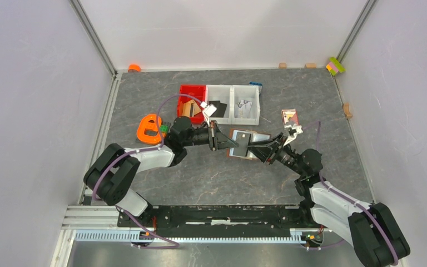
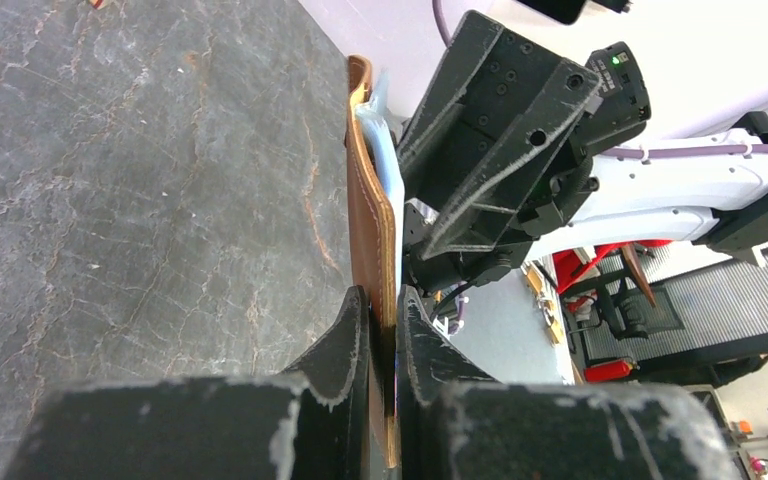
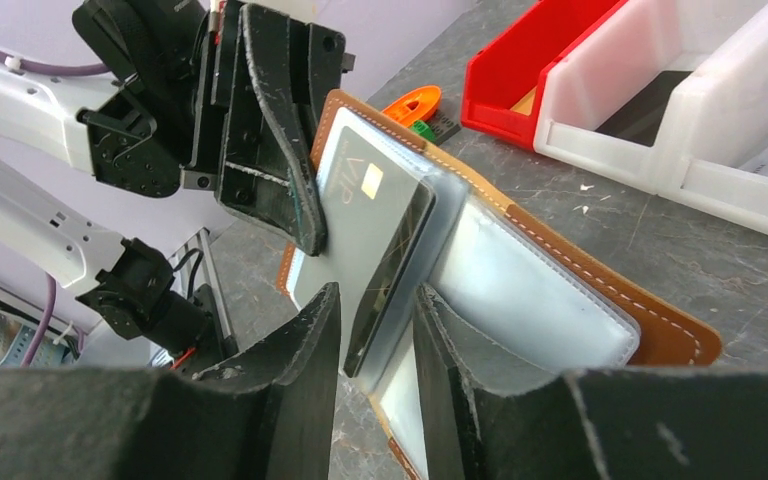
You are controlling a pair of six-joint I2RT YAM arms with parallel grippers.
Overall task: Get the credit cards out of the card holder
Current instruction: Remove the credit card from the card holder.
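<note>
Bins (image 1: 221,87) stand near beyond the card holder (image 1: 257,137) — bare table (image 1: 217,179) lies open in front

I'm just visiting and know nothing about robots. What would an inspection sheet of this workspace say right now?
Surface: dark marbled tabletop.
Job's things: card holder open, credit card showing inside.
Clutter: red bin, white bins, orange object, picture card, small blocks by walls.
Grippers: left gripper shut on card holder's edge; right gripper part open at credit card.
Cables: purple cable along each arm.
Surroundings: pale walls on three sides.
</note>
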